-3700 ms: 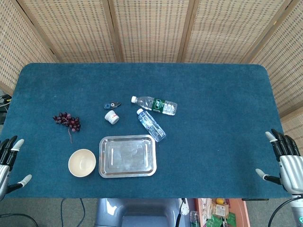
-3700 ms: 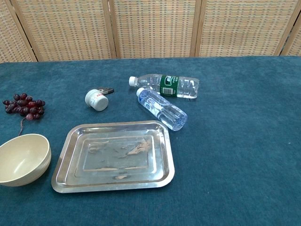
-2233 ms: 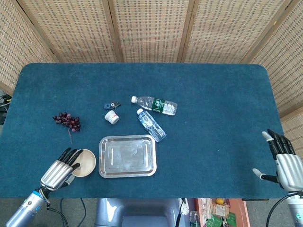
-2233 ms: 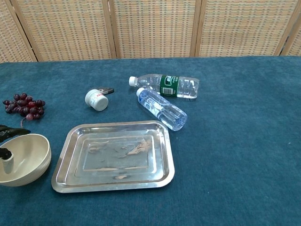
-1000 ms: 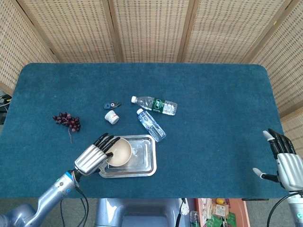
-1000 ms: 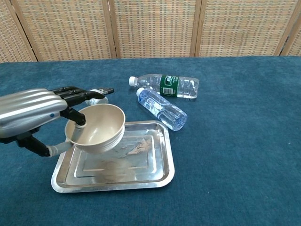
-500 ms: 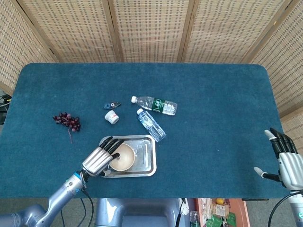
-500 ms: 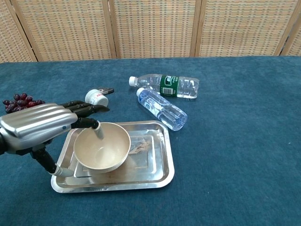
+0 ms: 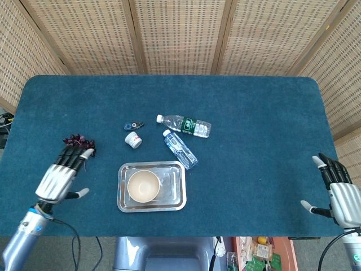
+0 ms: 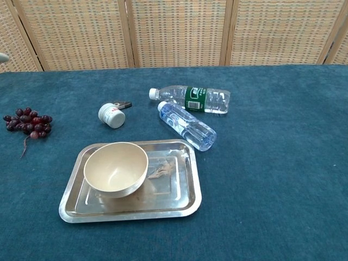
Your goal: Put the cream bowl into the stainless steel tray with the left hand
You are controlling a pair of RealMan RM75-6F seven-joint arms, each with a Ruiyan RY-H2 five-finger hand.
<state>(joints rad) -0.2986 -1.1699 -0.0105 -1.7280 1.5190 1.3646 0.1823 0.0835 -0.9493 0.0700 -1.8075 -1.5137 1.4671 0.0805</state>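
Bowl (image 9: 142,186) sits upright in the tray (image 9: 176,196), left half of it, nothing touching it, so I judge the placement done. My left hand (image 9: 58,179) is off to the left of the tray, released, fingers spread and holding nothing, fingertips over the bunch of grapes (image 10: 27,124); the chest view shows only a fingertip of it. Step in hand as I read it: clear the arm. To do it well I'd lift before pulling toward the near edge, so the fingers don't drag the grapes, and keep the retreat well left of the tray so nothing nudges the rim and slides the bowl. Right hand (image 9: 341,192) is far right of the tray at the table's near corner, open, empty. Beyond the tray: small white jar (image 10: 111,116) with a small dark item just behind it, two clear water bottles (image 10: 186,125) lying on their sides, one with a green label. Surface is a blue carpet-like cloth (image 9: 254,141), probably grippy. Woven wicker screens (image 9: 180,34) wall off the far side.
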